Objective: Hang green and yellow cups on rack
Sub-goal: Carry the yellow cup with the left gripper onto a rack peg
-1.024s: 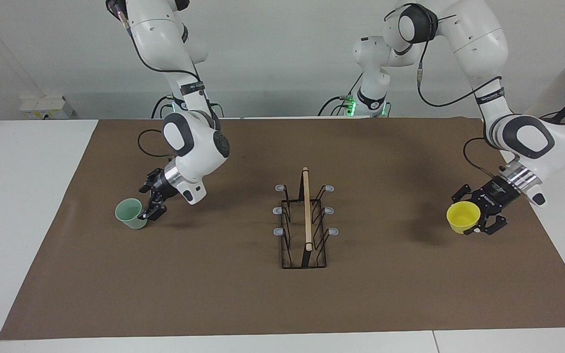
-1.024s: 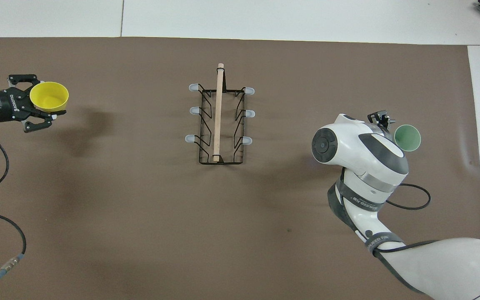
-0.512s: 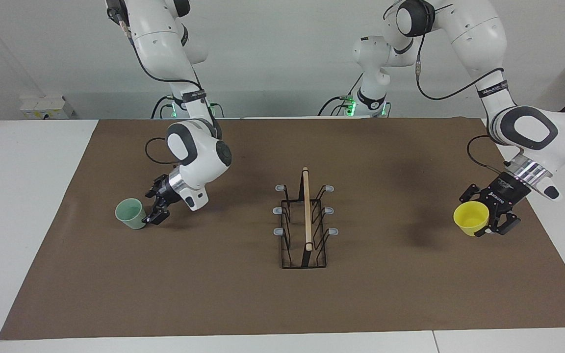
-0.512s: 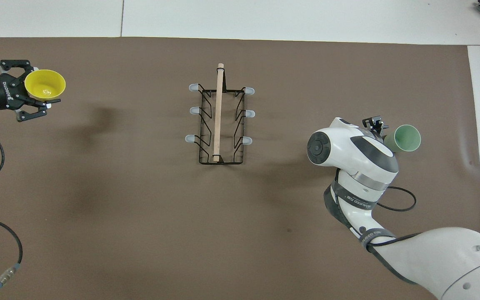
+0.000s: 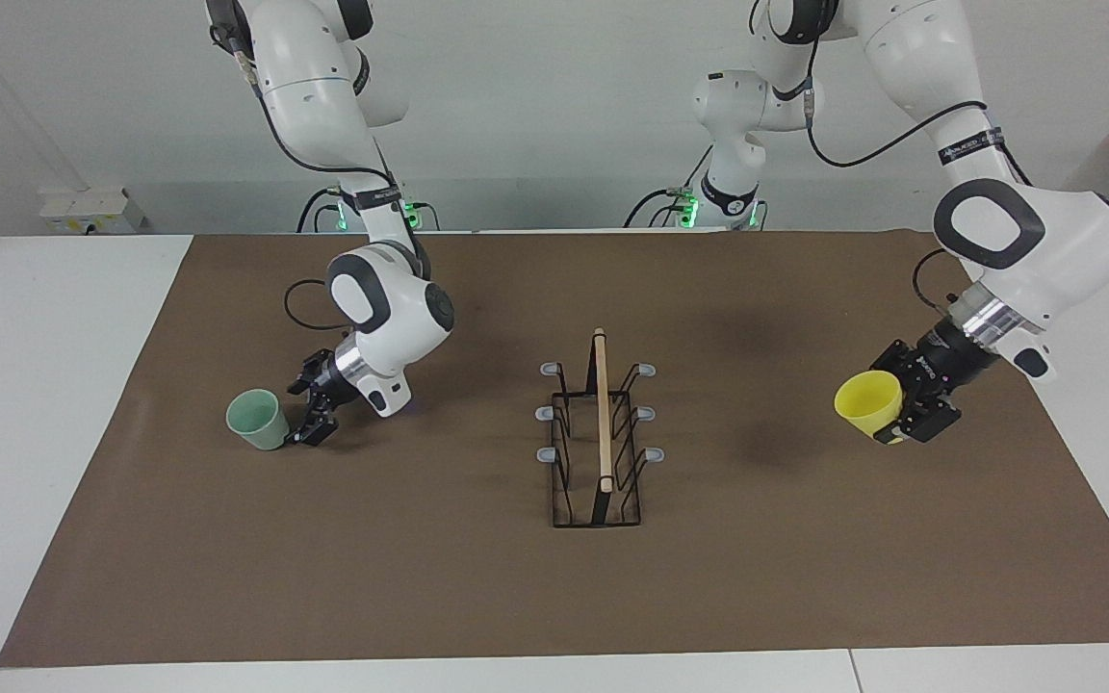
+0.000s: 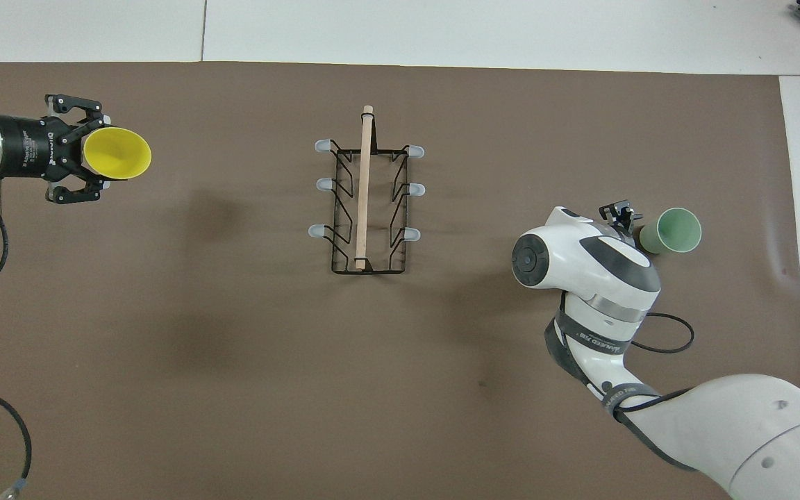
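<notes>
Cups look light, thin, slippery: yellow cup point(image 5: 867, 402) pinched at its base by left hand point(image 5: 904, 416); right hand point(image 5: 309, 423), spread, beside green cup point(image 5: 256, 419); grip the wall.

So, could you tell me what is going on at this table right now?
Two robot arms are working on hanging cups on the rack, whose pegs are all bare. The left gripper holds the yellow cup tipped on its side in the air, over the mat toward the left arm's end. The right gripper, open, sits low beside the green cup, which stands upright on the mat.
</notes>
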